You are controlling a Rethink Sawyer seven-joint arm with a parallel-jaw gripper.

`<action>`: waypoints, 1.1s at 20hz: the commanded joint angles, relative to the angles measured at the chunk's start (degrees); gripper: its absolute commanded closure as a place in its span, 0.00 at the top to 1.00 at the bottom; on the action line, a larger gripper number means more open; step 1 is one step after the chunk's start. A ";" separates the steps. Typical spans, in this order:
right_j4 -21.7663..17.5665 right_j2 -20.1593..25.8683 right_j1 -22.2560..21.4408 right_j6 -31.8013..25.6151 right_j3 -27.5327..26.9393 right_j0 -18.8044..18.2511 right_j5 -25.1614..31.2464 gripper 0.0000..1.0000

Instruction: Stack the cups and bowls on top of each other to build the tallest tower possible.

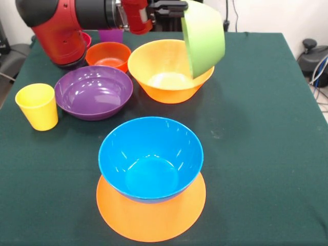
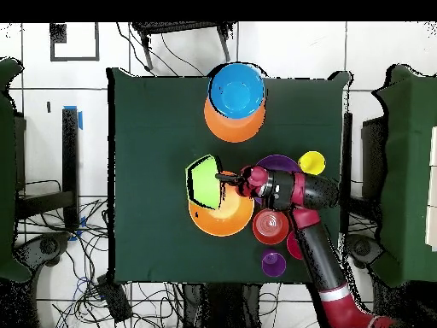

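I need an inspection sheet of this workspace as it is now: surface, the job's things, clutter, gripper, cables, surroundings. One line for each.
Surface: table under dark green cloth.
Job's things: blue bowl sits on a flat orange plate; green bowl held tilted over the upright orange bowl; purple bowl, yellow cup, small orange-red bowl, purple cup stand apart.
Clutter: nothing seen.
Gripper: gripper shut on the green bowl's rim.
Cables: many on the floor.
Surroundings: white tiled floor.
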 commanded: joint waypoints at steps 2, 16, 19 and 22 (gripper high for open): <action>3.77 -5.85 0.95 -16.74 -10.79 3.59 7.36 0.00; 4.63 -6.94 1.11 -18.63 -14.12 3.94 11.75 0.00; 4.02 -7.94 0.62 -17.41 -12.71 2.70 11.41 0.00; 3.28 -8.67 0.06 -17.43 -11.78 1.27 11.50 0.00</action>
